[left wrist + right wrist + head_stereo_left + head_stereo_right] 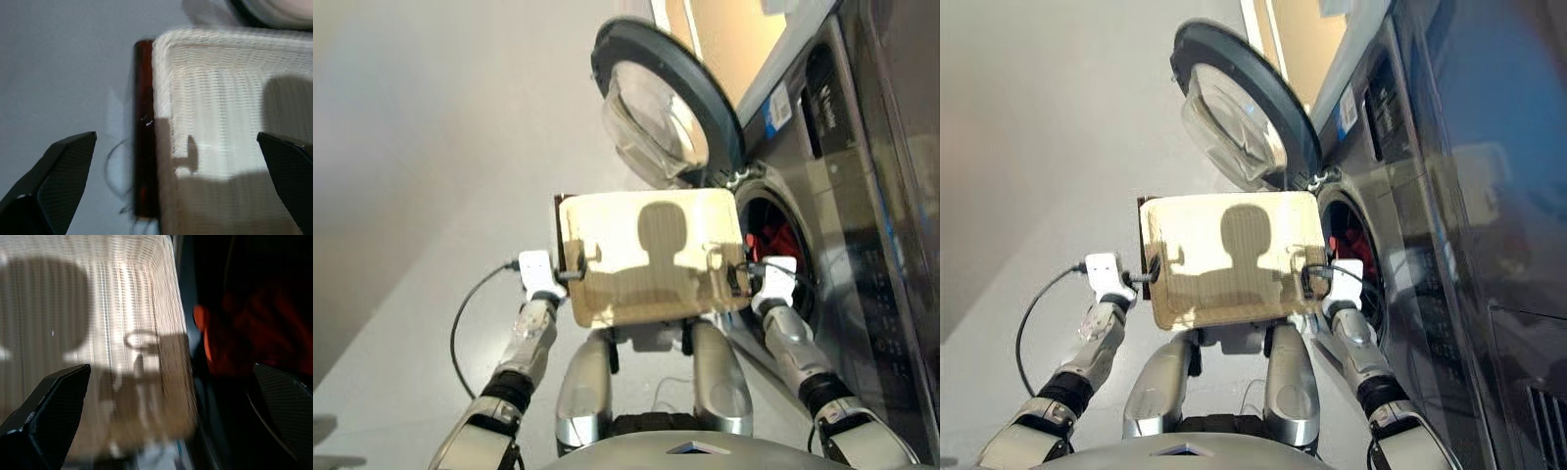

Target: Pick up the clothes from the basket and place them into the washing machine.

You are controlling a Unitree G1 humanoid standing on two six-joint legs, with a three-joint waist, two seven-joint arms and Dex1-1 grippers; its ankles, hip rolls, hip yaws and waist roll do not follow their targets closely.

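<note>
- Cream-white woven wicker basket (651,257) sits just in front of robot, between both hands
- left hand (570,270) fingers apart at basket's left rim; right hand (734,270) fingers apart at right rim
- coral red garment (773,238) inside dark grey washing machine (862,196) drum
- round glass door (661,103) swung open

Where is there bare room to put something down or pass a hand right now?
The basket floor is bare rim to rim, between the left gripper and right gripper. Grey floor left of it is open. The washing machine drum mouth is crowded by coral red cloth.
</note>
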